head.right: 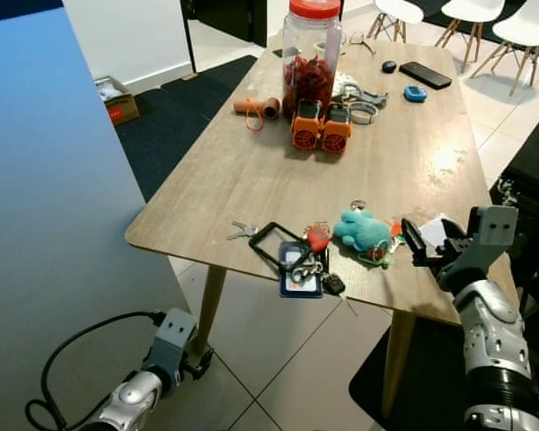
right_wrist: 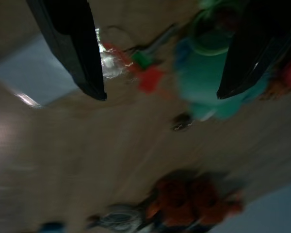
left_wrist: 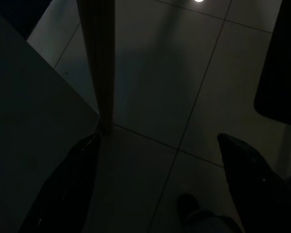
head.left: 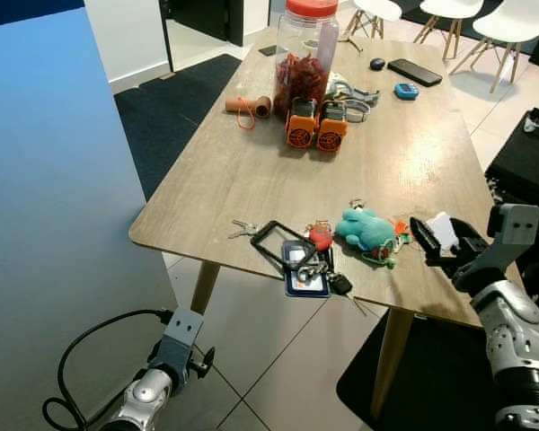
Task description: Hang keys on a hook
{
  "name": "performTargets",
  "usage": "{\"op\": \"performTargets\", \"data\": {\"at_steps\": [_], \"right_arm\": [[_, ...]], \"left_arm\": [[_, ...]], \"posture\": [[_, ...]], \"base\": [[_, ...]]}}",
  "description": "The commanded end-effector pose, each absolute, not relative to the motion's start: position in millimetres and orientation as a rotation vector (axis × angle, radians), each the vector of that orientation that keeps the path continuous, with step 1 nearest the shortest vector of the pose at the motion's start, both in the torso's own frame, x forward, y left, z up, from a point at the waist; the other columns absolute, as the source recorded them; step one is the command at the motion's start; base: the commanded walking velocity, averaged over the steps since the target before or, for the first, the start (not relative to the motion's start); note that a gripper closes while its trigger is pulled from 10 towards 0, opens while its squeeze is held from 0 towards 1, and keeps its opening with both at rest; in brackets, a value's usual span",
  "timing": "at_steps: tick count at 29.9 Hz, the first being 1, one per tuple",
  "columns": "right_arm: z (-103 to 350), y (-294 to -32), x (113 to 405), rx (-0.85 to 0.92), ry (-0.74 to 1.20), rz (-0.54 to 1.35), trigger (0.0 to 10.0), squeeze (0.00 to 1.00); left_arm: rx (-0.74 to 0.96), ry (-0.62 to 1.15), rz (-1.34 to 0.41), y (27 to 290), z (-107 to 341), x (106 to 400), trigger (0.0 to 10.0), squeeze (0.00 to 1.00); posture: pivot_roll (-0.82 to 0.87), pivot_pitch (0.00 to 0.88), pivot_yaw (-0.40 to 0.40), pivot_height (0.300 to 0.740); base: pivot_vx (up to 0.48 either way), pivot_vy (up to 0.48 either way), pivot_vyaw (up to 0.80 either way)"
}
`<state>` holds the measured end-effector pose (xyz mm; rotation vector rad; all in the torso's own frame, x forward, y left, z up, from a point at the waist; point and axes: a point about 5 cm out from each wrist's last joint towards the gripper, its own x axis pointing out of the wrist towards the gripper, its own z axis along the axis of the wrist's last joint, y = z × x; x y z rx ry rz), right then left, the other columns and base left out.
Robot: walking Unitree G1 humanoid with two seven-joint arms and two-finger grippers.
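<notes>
Reading across from our left, we find the left tool (head.left: 198,361) hanging low beside the tabletop leg (left_wrist: 98,63), well below the work. Its wrist view is dark — two black fingers (left_wrist: 68,179) stand wide apart over floor tiles, with nothing between them.

On the tabletop (head.left: 251,171), near the front edge, a small pair of loose keys (head.left: 243,229) lies first. Then comes the main key bunch (head.left: 314,260) with its black loop, red fob and a card tag that overhangs the edge. Just beside it sits a teal plush fob (head.left: 364,228) with an orange and green tangle (head.left: 391,241) of bits at its side.

The right tool (head.left: 433,241) hovers at tabletop height just to the right of the plush, fingers spread and holding nothing. The keys lie to its left, so we judge the coming reach to run leftward along the front edge — and the right arm is plainly the nearer one. The bunch's long axis runs roughly along that same edge.

The head views give the layout. The right wrist view, blurred, shows the teal plush framed between the open fingers (right_wrist: 72,48), which the head views cannot confirm. We see no hook in any view.
</notes>
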<state>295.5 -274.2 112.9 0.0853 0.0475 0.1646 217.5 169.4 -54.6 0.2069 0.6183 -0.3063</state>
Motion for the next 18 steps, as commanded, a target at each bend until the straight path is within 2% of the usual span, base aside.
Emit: {"op": "performTargets", "data": {"at_steps": [1, 10, 18], "right_arm": [[106.9, -264.0, 293.6, 0.036, 0.078, 0.217, 10.0, 0.00], [97.7, -243.9, 293.6, 0.011, 0.109, 0.304, 10.0, 0.00], [89.2, -243.5, 286.5, -0.015, 0.162, 0.349, 10.0, 0.00]], "left_arm": [[0.221, 0.619, -0.314, 170.0, -55.6, 215.1, 10.0, 0.00], [0.221, 0.619, -0.313, 170.5, -56.1, 213.8, 10.0, 0.00], [0.222, 0.622, -0.313, 171.7, -56.8, 212.4, 10.0, 0.00]], "posture": [[0.07, 0.049, -0.027, 0.740], [0.07, 0.047, -0.030, 0.740], [0.07, 0.038, -0.029, 0.740]], "base": [[0.000, 0.000, 0.00], [0.000, 0.000, 0.00], [0.000, 0.000, 0.00]]}}
